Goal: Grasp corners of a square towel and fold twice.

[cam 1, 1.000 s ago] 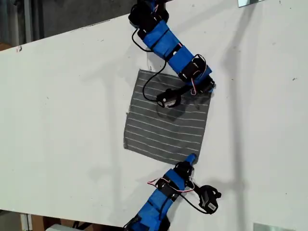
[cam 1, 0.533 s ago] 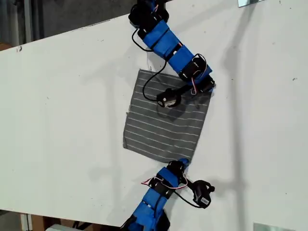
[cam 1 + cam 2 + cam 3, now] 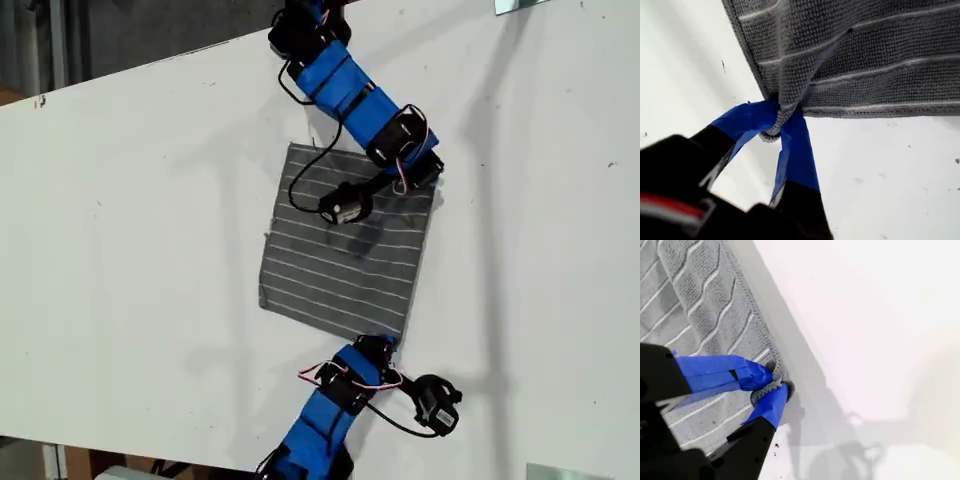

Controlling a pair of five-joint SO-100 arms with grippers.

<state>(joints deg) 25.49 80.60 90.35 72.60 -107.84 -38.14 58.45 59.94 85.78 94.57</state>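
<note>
The square towel (image 3: 340,250), dark grey with thin white stripes, lies mostly flat on the white table (image 3: 130,250). My first gripper (image 3: 385,343) comes in from the exterior view's bottom and is shut on the towel's lower right corner. In the first wrist view, the blue fingers (image 3: 795,150) pinch that bunched corner (image 3: 772,131). My second gripper (image 3: 432,175) reaches from the exterior view's top and is shut on the upper right corner. In the second wrist view that corner (image 3: 771,386) is held slightly off the table, above its shadow.
The second arm's wrist camera (image 3: 340,207) and its cable hang over the towel's upper part. The table's far edge runs diagonally across the exterior view's top left. Small metal pieces sit at that view's top right (image 3: 520,5) and bottom right (image 3: 565,470).
Both grippers have shifted slightly toward the exterior view's left while holding their corners. The towel's right edge has drawn inward, and the first arm's elbow swung left and back.
</note>
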